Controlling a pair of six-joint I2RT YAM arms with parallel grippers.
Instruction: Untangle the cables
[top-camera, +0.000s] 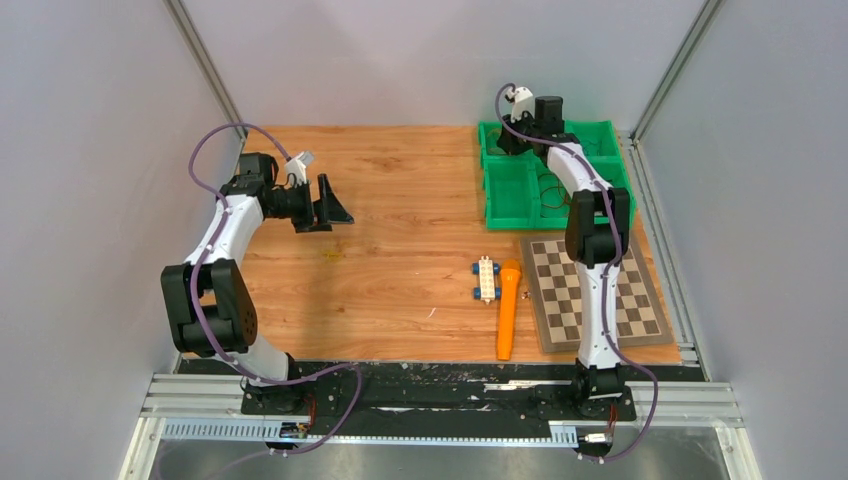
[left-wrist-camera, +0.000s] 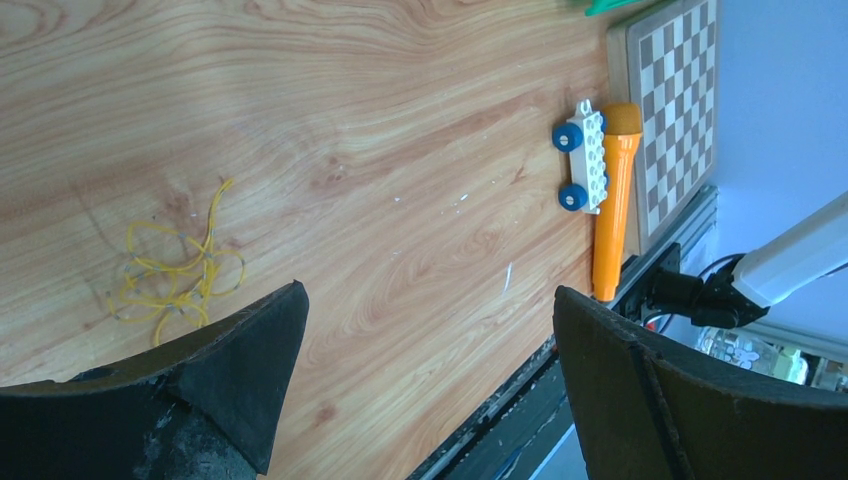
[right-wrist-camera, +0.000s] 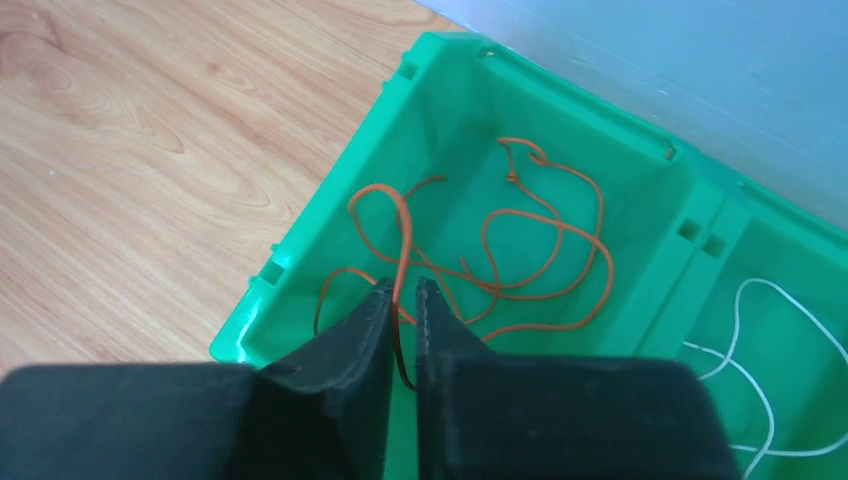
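A thin orange cable (right-wrist-camera: 540, 240) lies in loose loops in the far-left compartment of the green bin (right-wrist-camera: 330, 185). One strand rises up between the jaws of my right gripper (right-wrist-camera: 405, 283), which are closed on it down to a narrow slit. In the top view this gripper (top-camera: 512, 143) hangs over the bin (top-camera: 515, 205). A white cable (right-wrist-camera: 750, 340) lies in the adjoining compartment. A yellow cable (left-wrist-camera: 175, 270) lies in a loose clump on the wooden table, also faint in the top view (top-camera: 330, 254). My left gripper (left-wrist-camera: 428, 290) is wide open and empty, above the table beside the yellow cable, and shows in the top view (top-camera: 335, 205).
A white toy brick car with blue wheels (top-camera: 486, 279) (left-wrist-camera: 585, 155) and an orange tube (top-camera: 508, 310) (left-wrist-camera: 612, 200) lie side by side near the front. A chessboard (top-camera: 590, 290) (left-wrist-camera: 675, 100) lies to their right, under the right arm.
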